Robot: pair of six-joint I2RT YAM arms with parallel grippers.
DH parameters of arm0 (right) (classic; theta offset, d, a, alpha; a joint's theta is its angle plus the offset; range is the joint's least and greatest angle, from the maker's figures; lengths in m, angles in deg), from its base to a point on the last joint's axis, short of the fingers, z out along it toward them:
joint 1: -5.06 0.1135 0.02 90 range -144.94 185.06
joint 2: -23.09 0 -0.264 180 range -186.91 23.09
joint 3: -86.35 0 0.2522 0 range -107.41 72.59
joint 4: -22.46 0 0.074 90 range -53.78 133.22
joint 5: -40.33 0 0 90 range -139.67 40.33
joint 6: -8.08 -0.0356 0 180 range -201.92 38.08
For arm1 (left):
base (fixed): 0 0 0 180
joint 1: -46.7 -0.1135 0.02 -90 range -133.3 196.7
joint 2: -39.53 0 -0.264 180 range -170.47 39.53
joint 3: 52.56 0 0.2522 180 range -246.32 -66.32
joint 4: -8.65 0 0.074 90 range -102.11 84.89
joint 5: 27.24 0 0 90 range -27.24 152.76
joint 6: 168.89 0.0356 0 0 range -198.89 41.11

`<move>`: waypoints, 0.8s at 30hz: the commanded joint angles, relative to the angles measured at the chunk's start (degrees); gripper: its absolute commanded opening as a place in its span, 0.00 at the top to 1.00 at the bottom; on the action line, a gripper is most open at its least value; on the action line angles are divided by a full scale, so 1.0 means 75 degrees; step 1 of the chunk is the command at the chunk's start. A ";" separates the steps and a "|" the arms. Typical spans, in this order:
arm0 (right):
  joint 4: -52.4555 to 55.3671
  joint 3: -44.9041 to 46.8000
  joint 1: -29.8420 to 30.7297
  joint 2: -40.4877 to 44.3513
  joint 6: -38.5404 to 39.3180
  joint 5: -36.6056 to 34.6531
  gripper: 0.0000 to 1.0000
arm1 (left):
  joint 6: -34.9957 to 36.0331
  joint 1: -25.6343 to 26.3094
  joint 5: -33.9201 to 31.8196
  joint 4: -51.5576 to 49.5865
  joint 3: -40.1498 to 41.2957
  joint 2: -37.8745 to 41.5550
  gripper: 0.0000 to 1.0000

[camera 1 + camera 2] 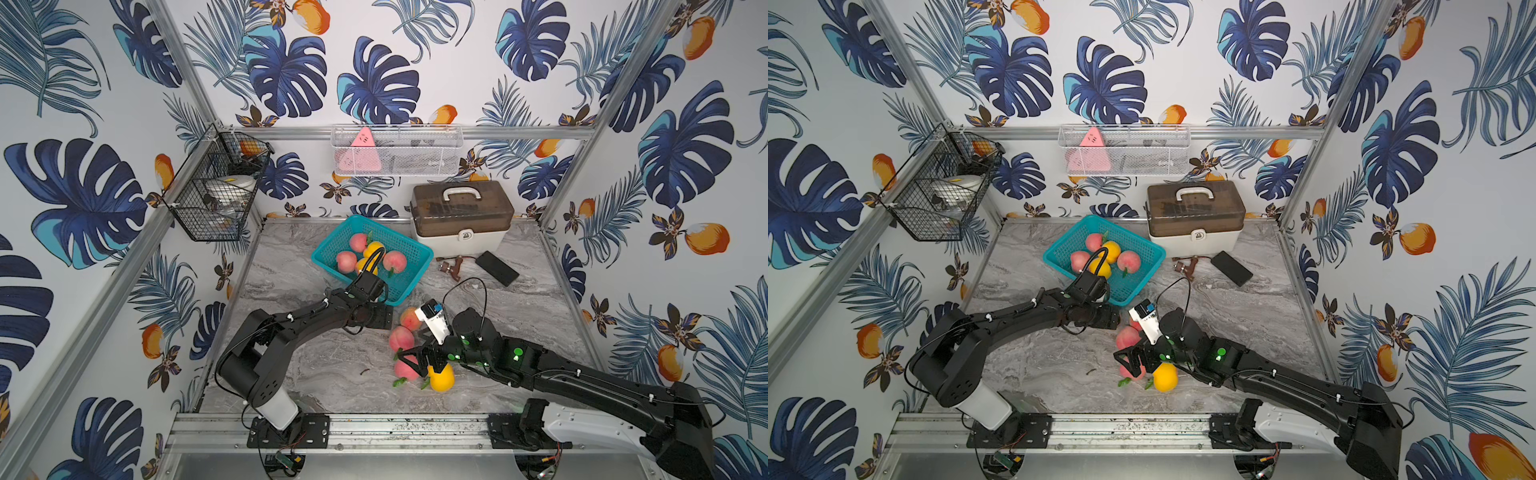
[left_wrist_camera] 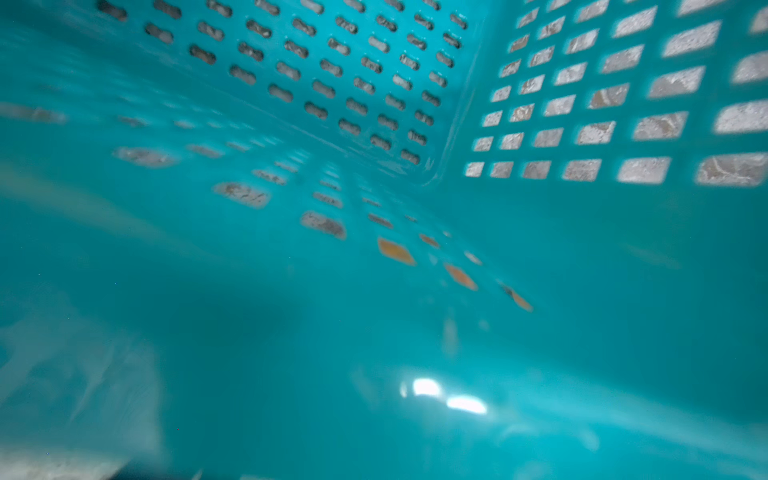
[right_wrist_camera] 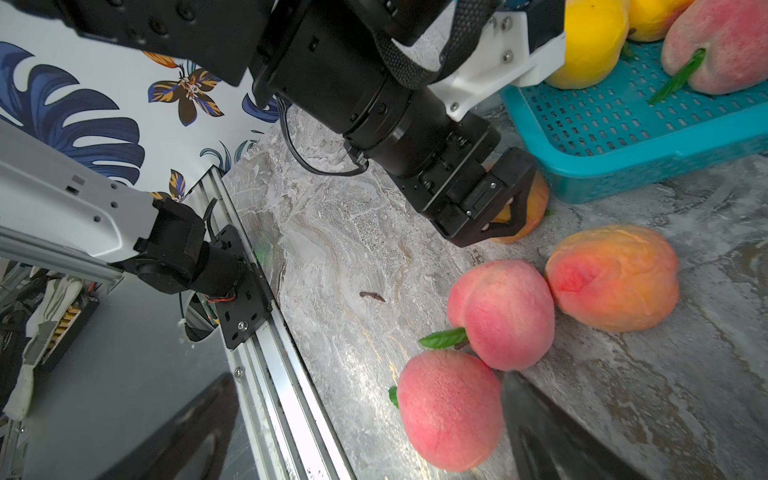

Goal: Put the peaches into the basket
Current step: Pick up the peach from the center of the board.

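Slippage is threatening as the left tool [image 3: 521, 195] is straddling an orange peach [image 3: 537, 197] against the outer wall of the teal basket [image 3: 623, 178], its grip impossible to tell, while the wide-spread right tool [image 3: 368, 380] is hovering over pink peaches [image 3: 503, 311] on the bench [image 3: 332, 232], which it could scatter.

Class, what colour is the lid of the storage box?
The storage box's lid is translucent brown; it shows best in a top view.

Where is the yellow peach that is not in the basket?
In both top views the yellow peach lies on the table near its front edge, beside the frontmost pink peach and partly under the right arm.
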 commanded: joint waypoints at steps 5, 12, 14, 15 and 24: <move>-0.0137 -0.0117 0.0002 0.0010 0.0003 -0.0051 0.00 | -0.0258 0.0000 -0.0062 0.0826 0.0268 0.0085 0.14; -0.0073 -0.0140 0.0006 0.0084 0.0006 -0.0090 0.00 | -0.0317 0.0003 0.0012 0.1077 0.0353 0.0099 0.15; -0.0073 -0.0158 -0.0001 0.0049 0.0006 -0.0078 0.00 | -0.0328 0.0003 0.0013 0.1080 0.0343 0.0044 0.15; -0.0078 -0.0164 -0.0001 0.0029 0.0017 -0.0076 0.00 | -0.0328 0.0009 0.0023 0.1100 0.0351 0.0030 0.16; -0.0020 -0.0154 -0.0004 0.0137 0.0051 -0.0154 0.00 | -0.0277 0.0034 -0.0013 0.1024 0.0342 -0.0038 0.28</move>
